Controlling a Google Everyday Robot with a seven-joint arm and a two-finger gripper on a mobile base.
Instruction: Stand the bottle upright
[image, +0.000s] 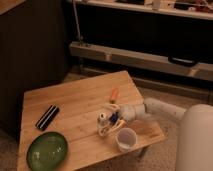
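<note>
A small clear bottle (102, 123) with a pale cap stands about upright near the front middle of the wooden table (75, 102). My gripper (112, 120) comes in from the right on a white arm (160, 109) and sits right against the bottle's right side, at the bottle's height. A blue part shows at the gripper's tip, next to the bottle. I cannot tell whether the gripper is touching the bottle, but it is not holding it.
A translucent cup (125, 139) stands just right of the bottle near the table's front edge. An orange item (114, 94) lies behind the gripper. A black oblong object (47, 117) and a green plate (47, 150) are at the left. A dark cabinet stands behind.
</note>
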